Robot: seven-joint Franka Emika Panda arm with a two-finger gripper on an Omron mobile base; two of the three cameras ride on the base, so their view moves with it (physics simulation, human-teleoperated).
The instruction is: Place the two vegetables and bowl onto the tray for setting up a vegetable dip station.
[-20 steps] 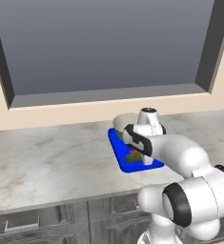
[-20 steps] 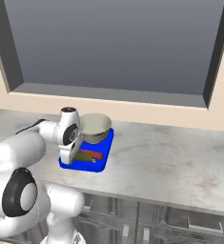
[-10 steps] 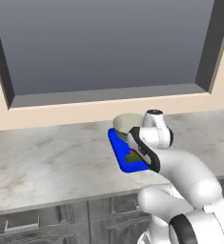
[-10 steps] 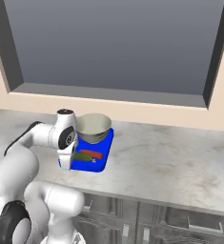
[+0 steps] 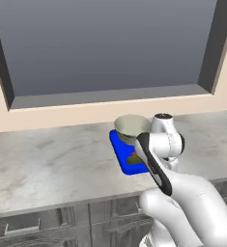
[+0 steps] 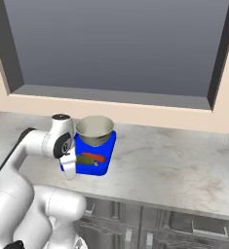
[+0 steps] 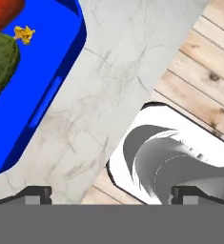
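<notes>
Since a second ago the arm has swung its forearm down and back toward the front edge of the tabletop (image 5: 52,159), pulling the hand (image 6: 69,170) off the tray (image 6: 107,146) to hang just beside its near short end. All three pieces lie on the blue tray now: the bowl (image 6: 94,129) at the far end toward the wall, the carrot (image 6: 97,157) and the cucumber (image 6: 85,159) side by side on the near half (so the task looks finished, as far as I can judge). From the hand camera the fingertips (image 7: 37,194) stand far apart with nothing between them, so the hand is spread wide and empty. The vegetables look light, firm and round, likely to roll; each is best pinched across its middle. The bowl seems stiff and smooth, best taken by the rim. Neither the tray nor its load appears to have shifted between frames.
</notes>
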